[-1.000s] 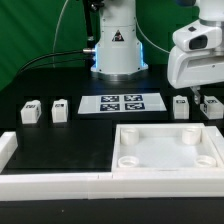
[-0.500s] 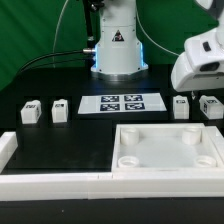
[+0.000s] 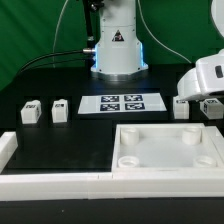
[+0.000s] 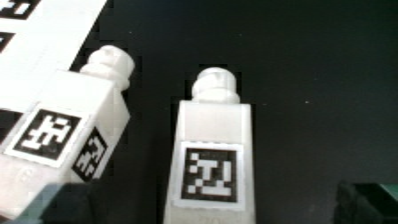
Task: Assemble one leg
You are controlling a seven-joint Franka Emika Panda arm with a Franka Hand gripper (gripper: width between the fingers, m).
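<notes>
Four small white legs lie on the black table. Two lie at the exterior view's left (image 3: 30, 111) (image 3: 60, 109). Two lie at the right (image 3: 182, 108) (image 3: 211, 106), partly covered by my gripper (image 3: 203, 98), which hangs low over them. In the wrist view one leg (image 4: 215, 150) with its tag lies between my dark fingertips (image 4: 377, 200), and the second leg (image 4: 75, 120) lies beside it. My gripper (image 4: 214, 212) is open and holds nothing. The jaws stand apart on either side of the middle leg.
The big white square panel (image 3: 168, 158) with corner sockets lies in front of the right legs. The marker board (image 3: 122, 102) lies at the table's middle, its corner in the wrist view (image 4: 18, 12). A white rail (image 3: 50, 181) runs along the front. The robot base (image 3: 117, 48) stands behind.
My gripper has turned, staying low over the right legs. Nothing else has moved.
</notes>
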